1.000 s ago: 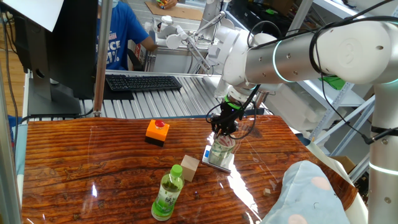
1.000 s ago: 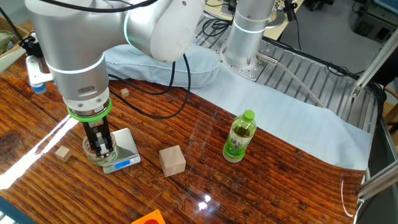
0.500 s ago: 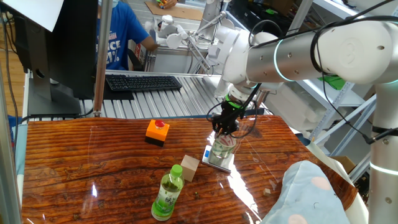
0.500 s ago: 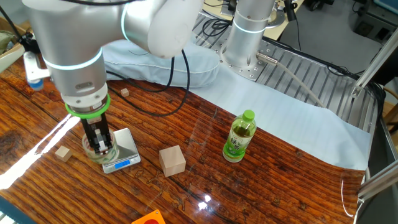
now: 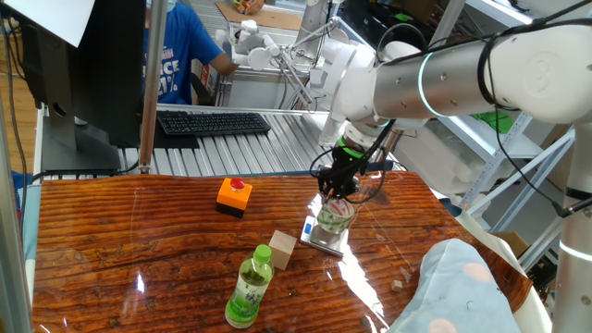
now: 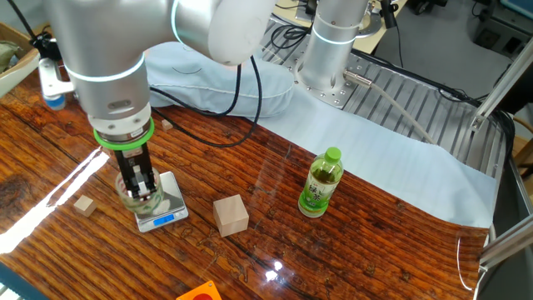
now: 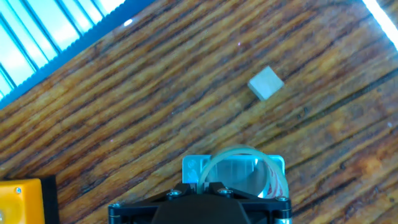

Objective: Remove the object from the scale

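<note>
The object, a roll of clear tape (image 5: 335, 215), hangs from my gripper (image 5: 339, 191), which is shut on its rim wall. The roll sits just above the silver-grey scale (image 5: 324, 240), slightly clear of its plate. In the other fixed view the gripper (image 6: 139, 182) holds the roll (image 6: 137, 197) over the left part of the scale (image 6: 166, 209). In the hand view the roll's clear rim (image 7: 244, 153) curves out from my jaws, and the scale's blue-white display (image 7: 194, 168) shows beneath it.
A green-capped bottle (image 5: 250, 288) and a tan wooden cube (image 5: 282, 249) stand in front of the scale. An orange box with a red button (image 5: 234, 195) is to the left. A small wooden block (image 6: 83, 205) lies near the roll. A pale cushion (image 6: 216, 83) lies at the front right.
My gripper has risen a little and shifted slightly sideways with the roll in it. The roll's base has come up off the scale plate.
</note>
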You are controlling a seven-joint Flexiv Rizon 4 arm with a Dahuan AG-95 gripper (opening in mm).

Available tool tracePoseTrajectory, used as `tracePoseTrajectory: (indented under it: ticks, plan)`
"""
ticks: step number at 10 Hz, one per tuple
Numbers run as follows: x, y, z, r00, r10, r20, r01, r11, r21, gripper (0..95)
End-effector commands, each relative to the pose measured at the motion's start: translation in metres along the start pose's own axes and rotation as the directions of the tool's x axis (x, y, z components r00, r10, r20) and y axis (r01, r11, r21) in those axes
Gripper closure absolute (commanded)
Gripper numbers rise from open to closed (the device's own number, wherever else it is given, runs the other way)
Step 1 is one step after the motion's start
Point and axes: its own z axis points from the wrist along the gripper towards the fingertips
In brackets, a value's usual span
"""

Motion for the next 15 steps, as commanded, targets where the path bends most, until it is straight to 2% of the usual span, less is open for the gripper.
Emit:
tracePoseTrajectory:
  ticks: [1, 3, 5, 10, 15]
  plan:
    - [-0.008, 0.009, -0.003, 1.0, 0.018, -0.007, -0.018, 1.0, 0.004, 95.0]
    - [-0.013, 0.019, -0.008, 0.999, 0.036, -0.007, -0.036, 0.999, 0.003, 95.0]
    - [-0.014, 0.03, -0.003, 0.998, 0.056, -0.002, -0.056, 0.998, -0.001, 95.0]
    - [-0.035, 0.064, 0.006, 0.994, 0.109, 0.0, -0.109, 0.994, -0.002, 95.0]
    - [-0.037, 0.094, 0.014, 0.985, 0.17, 0.007, -0.17, 0.985, -0.003, 95.0]
